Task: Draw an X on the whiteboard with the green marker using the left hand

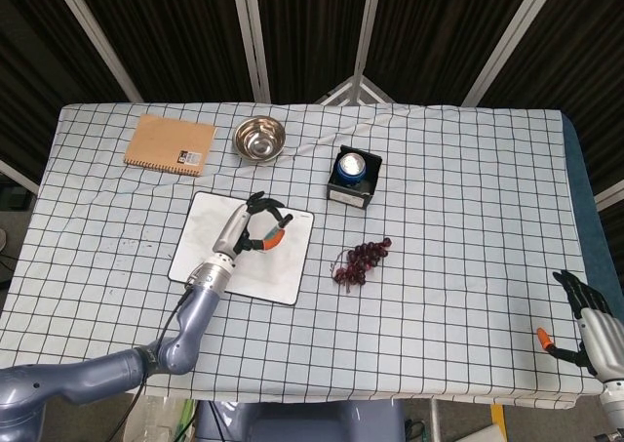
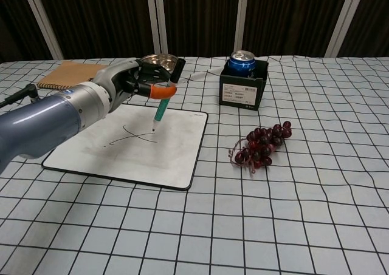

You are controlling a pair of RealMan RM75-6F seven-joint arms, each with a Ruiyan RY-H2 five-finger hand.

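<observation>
Gripping the green marker in our left hand, fingers curled round its upper barrel, we see its tip just above the whiteboard beside the drawn X; our right hand hangs with fingers apart, holding nothing.

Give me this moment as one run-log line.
left hand: holds green marker, tip just above X strokes | whiteboard: crossing strokes drawn | right hand: idle at table edge, holds nothing
</observation>
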